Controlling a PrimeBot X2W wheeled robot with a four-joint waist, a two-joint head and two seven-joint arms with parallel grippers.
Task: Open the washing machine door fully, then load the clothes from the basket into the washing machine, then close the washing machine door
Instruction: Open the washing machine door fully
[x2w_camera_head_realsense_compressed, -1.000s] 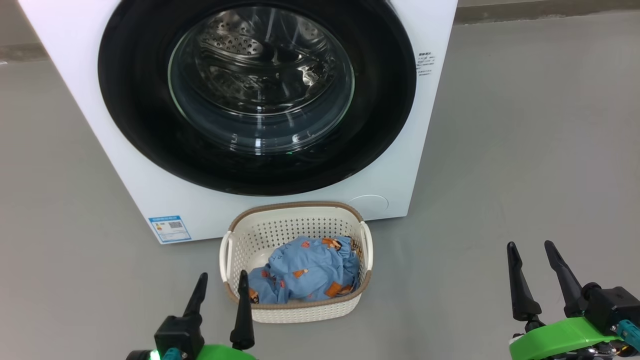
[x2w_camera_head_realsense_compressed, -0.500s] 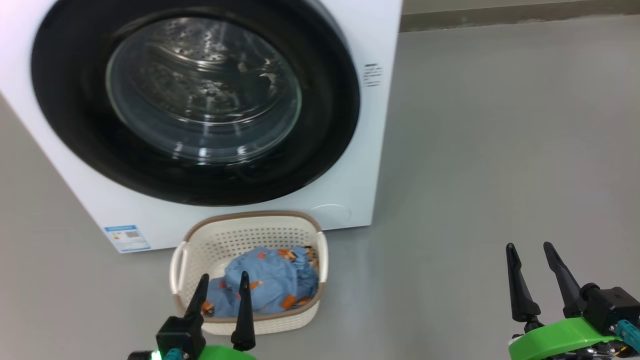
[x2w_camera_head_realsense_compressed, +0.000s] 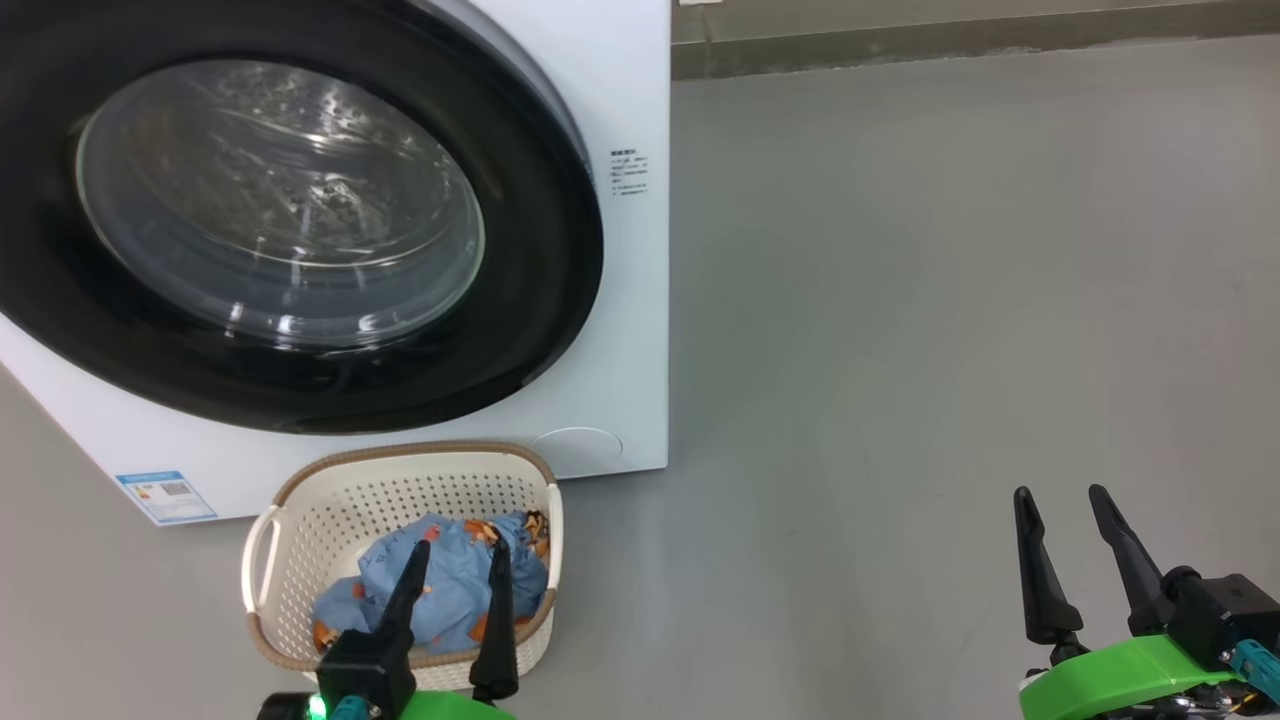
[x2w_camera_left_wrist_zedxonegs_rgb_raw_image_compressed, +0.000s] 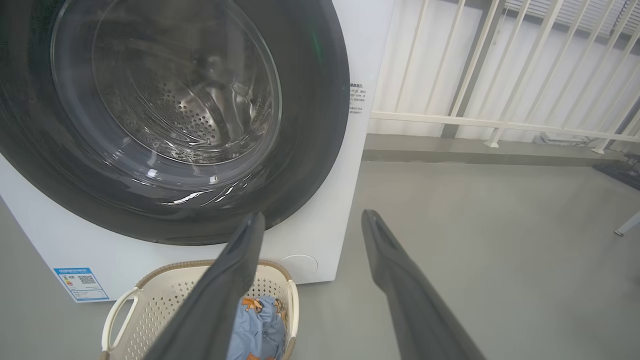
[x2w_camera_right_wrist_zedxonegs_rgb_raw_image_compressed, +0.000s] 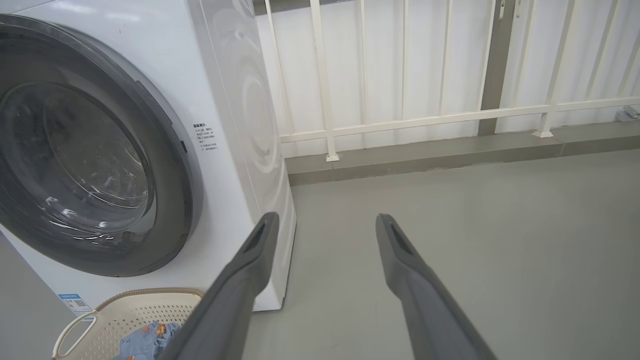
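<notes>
Left pincer (x2w_camera_head_realsense_compressed: 460, 548), right pincer (x2w_camera_head_realsense_compressed: 1058, 492) (both agape)

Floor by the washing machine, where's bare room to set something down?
Widest bare patch: the grey floor right of the washing machine, bordered behind by the kerb under the white railing and in front by the right hand. A narrow strip lies left of the basket. Crowded: below the door, where the basket with the clothes sits and the left hand hovers.

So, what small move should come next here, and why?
Probably bring the right gripper toward the right edge of the door. The door is shut, the clothes lie in the basket, and this gripper is open and empty.
</notes>
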